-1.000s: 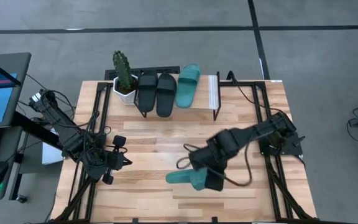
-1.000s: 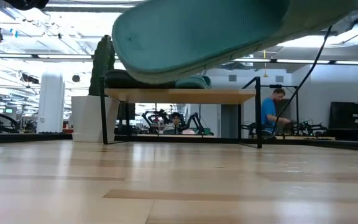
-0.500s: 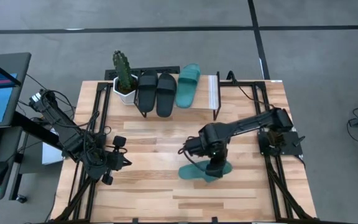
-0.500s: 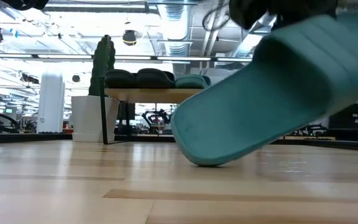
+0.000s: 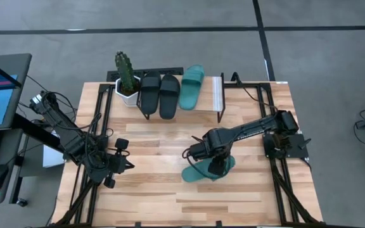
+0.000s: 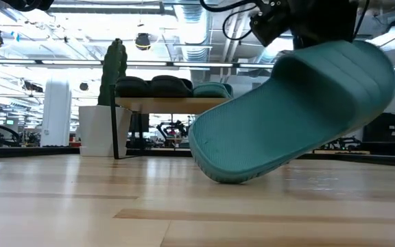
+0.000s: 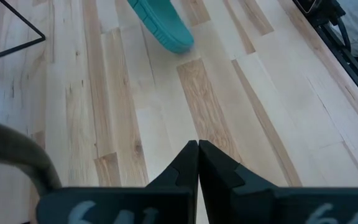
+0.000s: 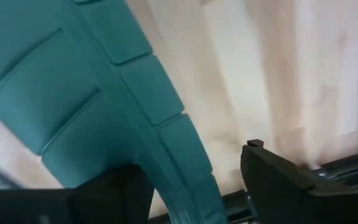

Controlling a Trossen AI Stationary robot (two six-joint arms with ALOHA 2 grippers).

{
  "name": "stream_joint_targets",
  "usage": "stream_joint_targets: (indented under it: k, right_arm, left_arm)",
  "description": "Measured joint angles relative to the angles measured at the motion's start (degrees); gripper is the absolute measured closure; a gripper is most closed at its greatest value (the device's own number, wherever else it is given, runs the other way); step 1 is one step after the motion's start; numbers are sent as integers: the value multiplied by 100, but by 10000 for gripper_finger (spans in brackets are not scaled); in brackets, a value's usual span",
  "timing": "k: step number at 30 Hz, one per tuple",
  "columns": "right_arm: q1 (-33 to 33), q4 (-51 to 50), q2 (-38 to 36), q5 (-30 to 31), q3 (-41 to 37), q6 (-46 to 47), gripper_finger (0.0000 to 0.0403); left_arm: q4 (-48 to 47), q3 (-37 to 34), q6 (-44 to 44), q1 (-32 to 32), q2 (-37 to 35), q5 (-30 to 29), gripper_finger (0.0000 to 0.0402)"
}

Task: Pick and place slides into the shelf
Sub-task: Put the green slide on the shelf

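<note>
Now we start at the left end effector (image 5: 127, 163), clenched on nothing and hovering near the surface's (image 5: 151, 206) left edge; ahead of it we see bare planks up to the loose teal slide's (image 7: 162, 25) toe. Beyond it, at the far edge, stands one cactus (image 5: 124, 69) in a white pot, touching the shelf (image 5: 217, 95). We count four slides: two black slides (image 5: 160, 94) and one teal slide (image 5: 192, 85) lie side by side on the shelf, with free panel to the teal one's right. The fourth rests toe-down and tilted under the right end effector (image 5: 214, 166) mid-surface. Its fingers (image 8: 284, 180) stand spread either side of the strap, so we read it as released or nearly so. We can read no labels or writing.
</note>
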Motion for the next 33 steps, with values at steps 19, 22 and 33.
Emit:
stream_joint_targets:
  k: [19, 22, 33]
  right_arm:
    - [62, 107, 0, 1290, 0, 111, 181]
    - [60, 201, 0, 1266, 0, 107, 181]
    - [12, 512, -2, 1086, 0, -290, 181]
  left_arm:
    - [-2, 0, 1, 0, 0, -1, 400]
    - [-2, 0, -19, -2, 0, -1, 400]
    - [-2, 0, -32, 0, 0, -1, 400]
